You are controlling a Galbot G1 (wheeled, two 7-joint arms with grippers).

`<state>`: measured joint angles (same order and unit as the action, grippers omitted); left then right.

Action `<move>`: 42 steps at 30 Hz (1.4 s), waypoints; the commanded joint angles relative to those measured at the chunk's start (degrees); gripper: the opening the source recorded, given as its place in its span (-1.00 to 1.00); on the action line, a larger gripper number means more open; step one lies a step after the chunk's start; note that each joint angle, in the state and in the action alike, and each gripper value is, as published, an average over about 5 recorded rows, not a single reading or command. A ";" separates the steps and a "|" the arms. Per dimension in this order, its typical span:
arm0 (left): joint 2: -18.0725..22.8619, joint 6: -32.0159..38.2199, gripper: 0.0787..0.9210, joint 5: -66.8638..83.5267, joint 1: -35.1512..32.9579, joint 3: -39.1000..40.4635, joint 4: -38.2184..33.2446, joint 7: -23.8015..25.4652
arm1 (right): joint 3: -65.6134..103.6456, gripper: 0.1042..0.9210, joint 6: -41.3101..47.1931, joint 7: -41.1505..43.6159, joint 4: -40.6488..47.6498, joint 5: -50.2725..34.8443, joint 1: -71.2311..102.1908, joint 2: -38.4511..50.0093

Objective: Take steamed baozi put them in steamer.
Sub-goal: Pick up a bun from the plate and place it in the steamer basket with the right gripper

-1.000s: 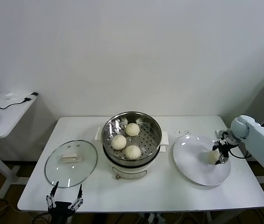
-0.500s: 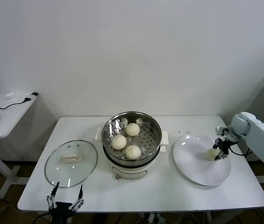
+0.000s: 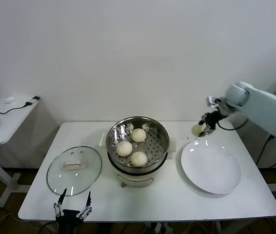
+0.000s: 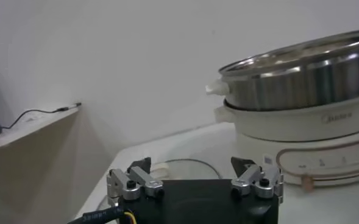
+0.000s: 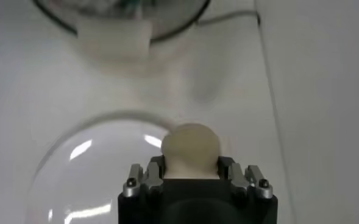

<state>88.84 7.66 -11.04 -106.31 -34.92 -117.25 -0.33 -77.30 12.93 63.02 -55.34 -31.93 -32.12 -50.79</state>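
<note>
A second before, the right gripper (image 3: 204, 125) was down on the white plate (image 3: 216, 175) with the last bun. It had since gone up and moved toward the steamer (image 3: 138, 144). Its fingers (image 5: 144, 178) were squeezed on the bun (image 3: 197, 129), which hung in the air above the surface (image 3: 177, 200), past the far edge of the plate and to the right of the steamer. The plate had nothing on it any more. Three buns (image 3: 131, 146) lay on the holey tray inside the steamer, same as before. The glass lid (image 3: 74, 170) lay flat to the left of the steamer. The left gripper (image 3: 72, 210) waited low at the near edge of the surface, its fingers (image 4: 127, 183) spread wide and holding nothing.
</note>
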 commanded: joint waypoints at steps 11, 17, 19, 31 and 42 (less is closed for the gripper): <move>-1.30 -0.94 0.77 -0.14 0.46 0.57 0.03 -0.04 | -24.82 0.15 7.31 -5.81 -7.66 -29.36 -18.13 -23.95; -1.35 -1.12 0.77 -0.05 0.52 0.34 -0.13 -0.06 | -26.23 0.14 8.21 -7.78 -8.40 -25.97 -14.66 -25.31; -1.37 -1.04 0.77 0.07 0.43 0.25 -0.09 -0.07 | -26.38 0.14 8.45 -8.42 -8.29 -24.40 -13.13 -25.26; -1.45 -1.03 0.77 0.54 0.40 0.12 0.14 -0.02 | -27.03 0.14 9.68 -10.83 -7.57 -21.20 -8.59 -25.87; -1.79 -0.94 0.77 0.90 0.46 -0.08 0.20 -0.03 | -26.30 0.28 11.31 -12.42 -7.00 -22.45 -7.79 -26.65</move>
<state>87.12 6.70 -10.30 -105.89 -34.96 -116.98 -0.37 -103.14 23.05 51.92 -62.38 -54.29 -40.75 -76.50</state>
